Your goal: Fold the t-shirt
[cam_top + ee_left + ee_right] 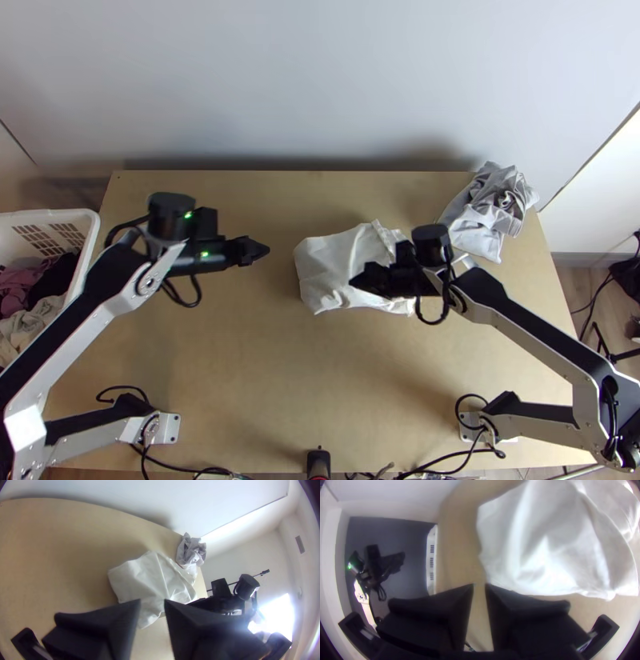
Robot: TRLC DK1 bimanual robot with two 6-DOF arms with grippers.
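Folding progress: the white t-shirt (332, 260) looks largely folded, judging by its compact, roughly oblong outline; squaring the edges, perhaps one more fold, is probably left.
White t-shirt: it lies around the middle of the tabletop (264, 360), slightly right, with soft creases, a slanting ridge and uneven, rumpled edges towards the right; how many layers it has, I cannot tell.
Left pincer (152, 602): released, a small gap between its tips, apart from the shirt.
Right pincer (480, 585): released, narrowly parted, over the shirt's near part in the top view, gripping nothing.
Grey cloth (480, 220): bunched at the far right corner.
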